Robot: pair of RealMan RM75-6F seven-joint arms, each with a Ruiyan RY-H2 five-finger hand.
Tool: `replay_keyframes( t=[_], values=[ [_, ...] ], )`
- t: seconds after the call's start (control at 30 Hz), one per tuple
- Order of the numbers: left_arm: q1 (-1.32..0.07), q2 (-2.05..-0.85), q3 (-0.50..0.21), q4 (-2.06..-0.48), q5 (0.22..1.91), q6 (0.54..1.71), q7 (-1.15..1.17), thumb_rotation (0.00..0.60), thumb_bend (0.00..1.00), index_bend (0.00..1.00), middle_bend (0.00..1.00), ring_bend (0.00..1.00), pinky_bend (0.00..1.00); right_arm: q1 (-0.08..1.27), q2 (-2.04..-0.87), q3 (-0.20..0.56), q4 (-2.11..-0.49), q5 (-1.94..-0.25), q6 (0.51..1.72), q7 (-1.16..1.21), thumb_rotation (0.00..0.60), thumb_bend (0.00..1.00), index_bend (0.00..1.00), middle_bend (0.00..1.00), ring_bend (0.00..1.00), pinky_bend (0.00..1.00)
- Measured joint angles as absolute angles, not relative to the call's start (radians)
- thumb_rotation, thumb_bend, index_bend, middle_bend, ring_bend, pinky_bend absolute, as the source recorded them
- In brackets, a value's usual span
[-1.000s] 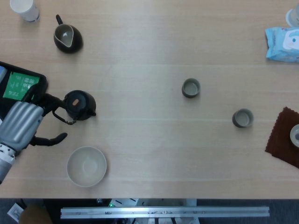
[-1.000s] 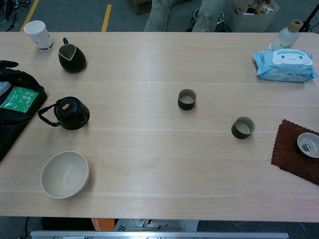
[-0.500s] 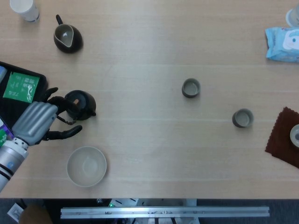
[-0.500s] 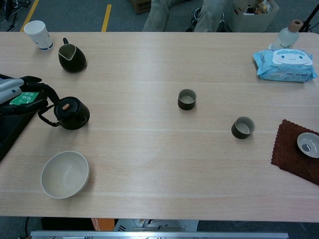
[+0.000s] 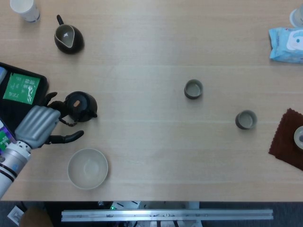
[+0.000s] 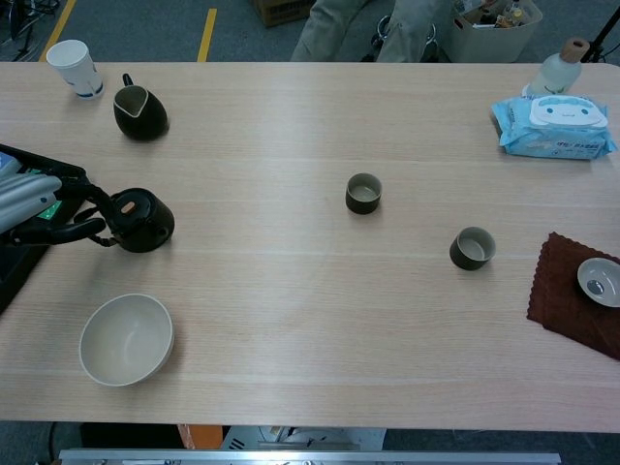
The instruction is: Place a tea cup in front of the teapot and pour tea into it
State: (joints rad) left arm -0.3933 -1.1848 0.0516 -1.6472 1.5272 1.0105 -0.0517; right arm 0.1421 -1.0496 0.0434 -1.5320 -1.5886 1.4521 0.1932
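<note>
The left hand (image 5: 39, 124) reached at the black teapot's (image 5: 80, 106) handle – fingers apart, holding nothing – two tea cups (image 5: 193, 89) sat far off

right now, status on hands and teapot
Left hand at the teapot handle, grip unconfirmed. Right hand out of view. Tea cups sit far right, path clear.

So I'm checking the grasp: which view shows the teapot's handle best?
The chest view: the teapot shows side-on, with the left hand and its fingers at the handle side. In the head view the hand covers part of the handle from above.
</note>
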Motion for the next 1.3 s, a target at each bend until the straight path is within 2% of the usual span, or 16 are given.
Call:
replay_keyframes(
  t=[1.3],
  values=[
    [-0.405, -1.316, 0.088, -1.437, 1.554, 1.037, -0.033, 0.014, 0.11, 0.35, 0.34, 0.22, 0.00, 0.135, -1.048, 0.037, -1.541, -1.579, 1.454, 0.183, 0.600, 0.18, 0.37, 0.38, 0.26, 0.22]
  ],
)
